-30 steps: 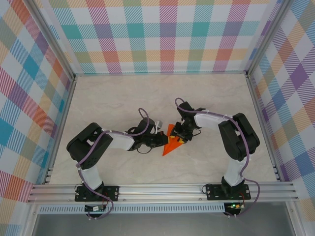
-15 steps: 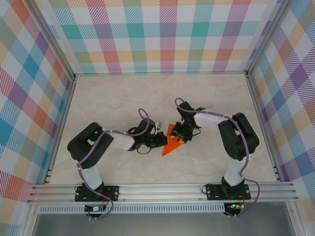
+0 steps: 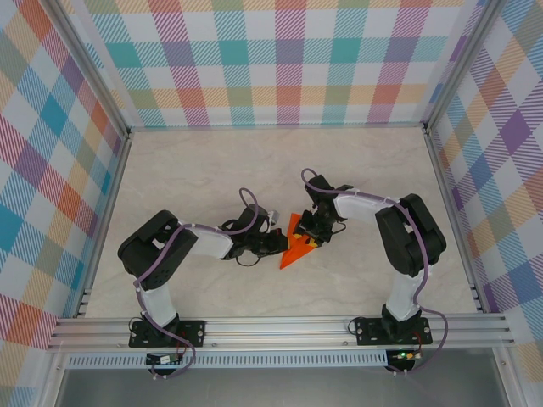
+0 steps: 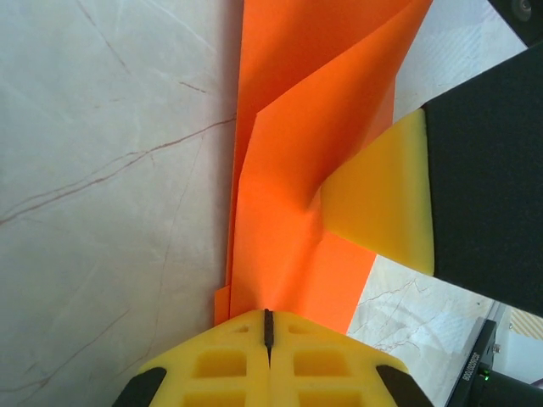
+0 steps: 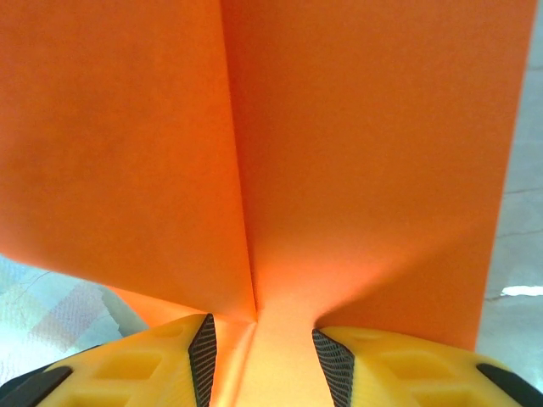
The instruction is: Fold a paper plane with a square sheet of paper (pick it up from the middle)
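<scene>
The square sheet of paper [image 3: 294,248] lies mid-table as a folded orange wedge, its tip pointing toward the near edge. In the left wrist view the paper [image 4: 305,127] shows layered flaps and a crease. My left gripper [image 3: 277,243] is at its left edge; its yellow jaws [image 4: 267,320] are shut, with the tips resting on the paper's near edge. My right gripper [image 3: 315,231] comes in from the right, and one yellow finger [image 4: 377,203] presses on the paper. Its jaws [image 5: 261,343] stand partly apart with orange paper [image 5: 365,127] running between them and rising ahead.
The pale marble tabletop [image 3: 212,170] is fenced by checked walls [image 3: 280,59] at the back and both sides. A metal rail [image 3: 280,326] carrying the arm bases runs along the near edge.
</scene>
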Robot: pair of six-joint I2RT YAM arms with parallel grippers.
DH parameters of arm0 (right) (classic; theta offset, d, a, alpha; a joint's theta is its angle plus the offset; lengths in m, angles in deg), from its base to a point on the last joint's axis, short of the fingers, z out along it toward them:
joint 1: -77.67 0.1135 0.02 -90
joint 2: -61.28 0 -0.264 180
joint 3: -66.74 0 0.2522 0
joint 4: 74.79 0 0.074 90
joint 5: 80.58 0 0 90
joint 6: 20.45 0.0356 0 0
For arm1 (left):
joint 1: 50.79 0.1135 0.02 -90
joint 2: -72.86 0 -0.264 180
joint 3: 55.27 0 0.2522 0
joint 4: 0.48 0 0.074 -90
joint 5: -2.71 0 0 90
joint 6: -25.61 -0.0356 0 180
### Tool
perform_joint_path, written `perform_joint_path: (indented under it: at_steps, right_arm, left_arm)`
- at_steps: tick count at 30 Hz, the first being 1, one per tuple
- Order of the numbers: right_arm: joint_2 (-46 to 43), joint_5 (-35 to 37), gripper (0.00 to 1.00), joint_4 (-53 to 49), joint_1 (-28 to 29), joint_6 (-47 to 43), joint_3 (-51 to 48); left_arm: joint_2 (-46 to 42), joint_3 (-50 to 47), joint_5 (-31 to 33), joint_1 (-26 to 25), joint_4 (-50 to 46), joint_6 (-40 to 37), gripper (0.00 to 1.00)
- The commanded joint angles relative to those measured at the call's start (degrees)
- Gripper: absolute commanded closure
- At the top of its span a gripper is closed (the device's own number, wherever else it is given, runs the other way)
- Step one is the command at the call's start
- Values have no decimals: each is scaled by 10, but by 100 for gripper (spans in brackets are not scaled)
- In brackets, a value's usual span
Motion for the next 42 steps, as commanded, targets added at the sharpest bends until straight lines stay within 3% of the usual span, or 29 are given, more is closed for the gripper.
perform_joint_path:
  at_steps: [1, 16, 27, 29, 35, 38, 42]
  right_arm:
    - [88, 109, 58, -38, -2, 6, -46]
    - [85, 110, 62, -37, -3, 5, -48]
    - [-148, 42, 58, 24, -3, -59, -40]
    - [-167, 25, 63, 45, -3, -84, -45]
    - [-140, -43, 94, 113, -2, -123, -65]
    - [-116, -71, 100, 149, 2, -139, -67]
    - [-86, -74, 100, 160, 5, -152, -62]
  left_arm:
    - [10, 8, 9, -6, -47, -18, 100]
    - [18, 35, 4, -6, -108, -51, 100]
    - [25, 61, 7, -7, -205, -99, 100]
    - [29, 65, 6, -7, -206, -100, 100]
    - [35, 73, 7, -8, -211, -102, 100]
    - [35, 74, 8, -8, -217, -102, 100]
    - [37, 78, 10, -9, -226, -102, 100]
